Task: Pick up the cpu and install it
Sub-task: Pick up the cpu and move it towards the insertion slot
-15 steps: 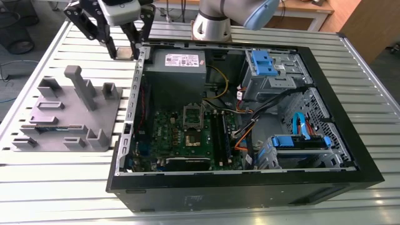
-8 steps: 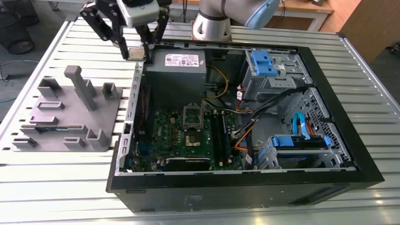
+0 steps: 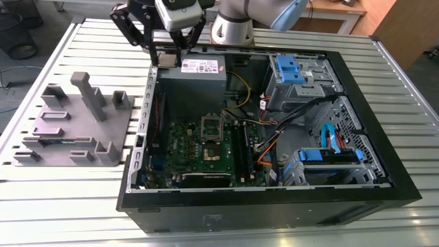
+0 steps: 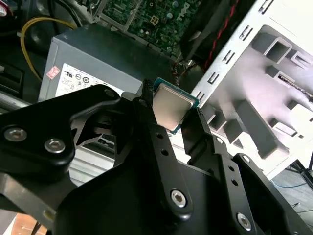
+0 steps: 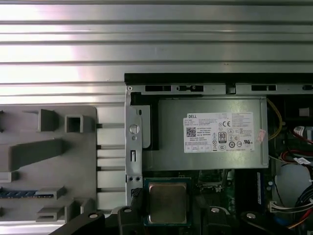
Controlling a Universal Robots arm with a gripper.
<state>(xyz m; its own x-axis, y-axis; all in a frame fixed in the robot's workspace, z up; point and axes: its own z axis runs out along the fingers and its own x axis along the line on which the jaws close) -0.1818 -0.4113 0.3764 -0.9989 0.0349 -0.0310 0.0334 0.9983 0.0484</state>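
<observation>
One robot arm (image 3: 237, 20) is hanging over one open computer case (image 3: 384, 170) on one slatted metal table (image 3: 61, 206). Its single gripper (image 4: 172, 110) is showing two black fingers (image 4: 146, 127) and carrying one cpu (image 5: 167, 202). Inside the case, seen in the exterior view, one green motherboard (image 3: 205, 154) is lying at eight o'clock, one grey power supply (image 3: 199, 74) is sitting at ten, and two blue drive brackets (image 3: 287, 67) are showing at two and four. One grey tray (image 3: 69, 128) is sitting at the case's nine o'clock.
</observation>
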